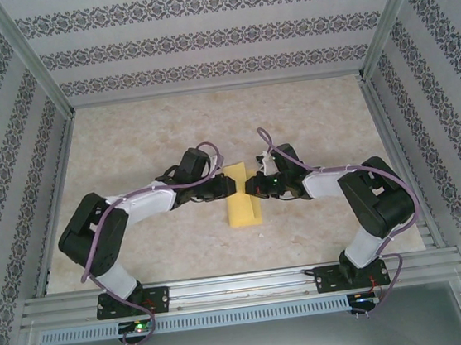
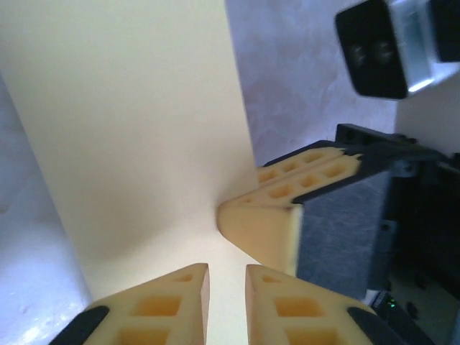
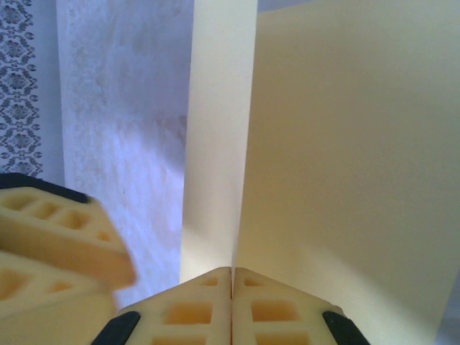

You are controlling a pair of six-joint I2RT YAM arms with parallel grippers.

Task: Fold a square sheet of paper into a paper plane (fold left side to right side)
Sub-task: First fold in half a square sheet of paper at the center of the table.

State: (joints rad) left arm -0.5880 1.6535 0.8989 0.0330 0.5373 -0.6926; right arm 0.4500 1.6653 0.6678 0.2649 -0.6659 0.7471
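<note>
Left gripper (image 2: pixel 226 298) and right gripper (image 3: pixel 231 302) meet over the square sheet of paper (image 1: pixel 243 210).
It lies folded at the middle of the table (image 1: pixel 128 151); the right's fingers are pressed together on it, the left's stand slightly apart.

Between the claws, the square sheet of paper (image 1: pixel 243 200) is plain pale yellow. The left gripper (image 2: pixel 227 267) and right gripper (image 3: pixel 231 272) are cream with black bases. Beneath them, the table (image 1: pixel 167 130) is marbled beige.
</note>
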